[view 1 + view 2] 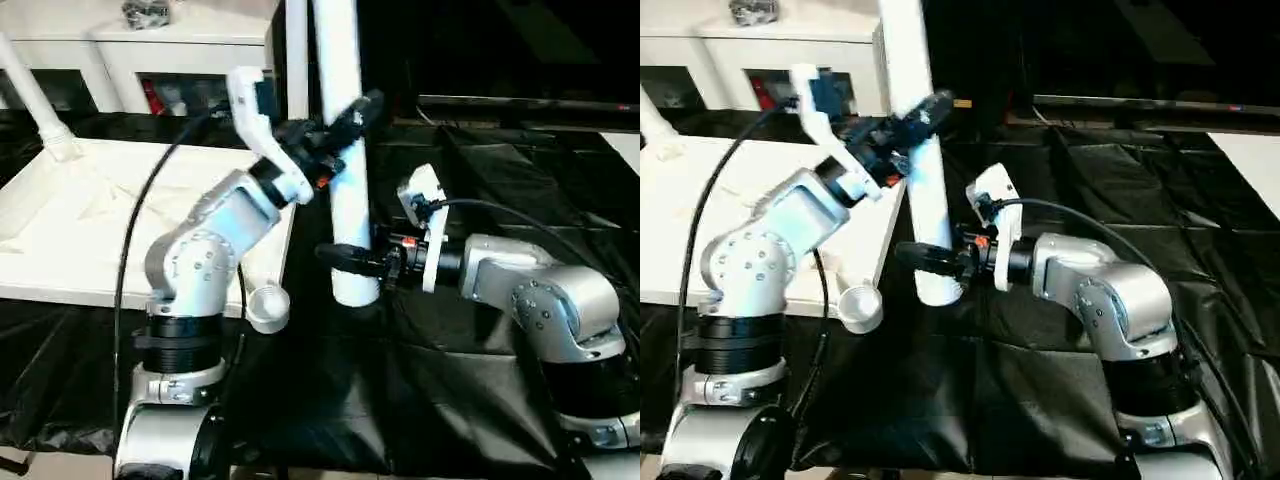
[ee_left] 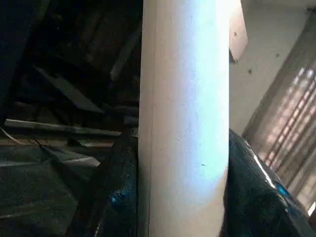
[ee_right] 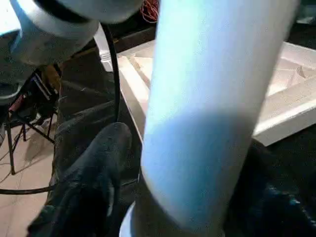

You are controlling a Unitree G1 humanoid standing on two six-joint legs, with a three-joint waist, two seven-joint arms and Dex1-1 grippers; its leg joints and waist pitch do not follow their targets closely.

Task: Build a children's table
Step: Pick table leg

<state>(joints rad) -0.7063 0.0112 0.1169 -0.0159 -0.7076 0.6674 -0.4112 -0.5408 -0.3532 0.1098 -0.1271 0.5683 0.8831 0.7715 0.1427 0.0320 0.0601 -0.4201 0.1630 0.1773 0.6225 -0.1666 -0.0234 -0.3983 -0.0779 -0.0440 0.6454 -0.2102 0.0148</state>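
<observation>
Your left pincer (image 1: 338, 128) is clamped round the upper part of an upright white leg (image 1: 345, 190), one black finger (image 2: 116, 197) on each side of the tube. Your right pincer (image 1: 352, 258) sits lower on the same leg, near its flared foot; its fingers flank the tube, but whether they press or stand slightly off, you cannot tell. The leg's foot hangs above the black sheet (image 1: 420, 400), just beside the near right corner of the upturned table top (image 1: 90, 230). That top lies underside up to your left, with a round corner socket (image 1: 267, 306) at the near corner. Another leg (image 1: 35, 105) stands in the far left corner. A white cabinet (image 1: 150, 55) stands behind.
</observation>
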